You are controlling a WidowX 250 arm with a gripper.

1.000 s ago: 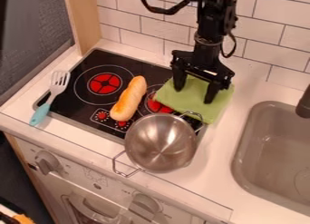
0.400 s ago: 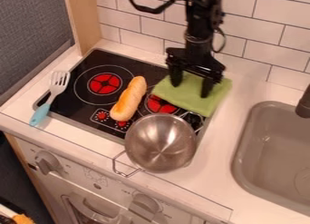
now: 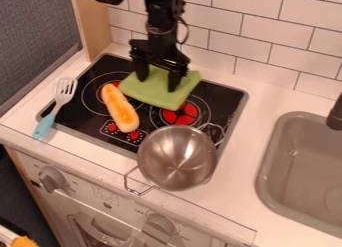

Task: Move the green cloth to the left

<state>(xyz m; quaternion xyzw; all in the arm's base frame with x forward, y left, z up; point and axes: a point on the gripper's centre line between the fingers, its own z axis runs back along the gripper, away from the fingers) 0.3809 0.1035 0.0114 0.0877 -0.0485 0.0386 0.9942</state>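
Note:
My gripper (image 3: 157, 84) is over the back middle of the stove, its two fingers apart and pointing down onto the green cloth (image 3: 155, 95). The cloth lies folded flat across the rear of the black stovetop, between the two red burners, and partly covers the left one. Both fingertips meet the cloth's upper surface.
A yellow-orange bread roll (image 3: 120, 108) lies against the cloth's left side. In front stands a metal pot (image 3: 177, 158); a slotted spatula with a blue handle (image 3: 56, 107) lies at the stove's left edge. The sink (image 3: 304, 166) is at the right, the tiled wall (image 3: 267, 36) behind.
The gripper and the green cloth have moved left together, uncovering the right burner. The bread roll has been shifted left and turned, its far end now pointing to the upper left.

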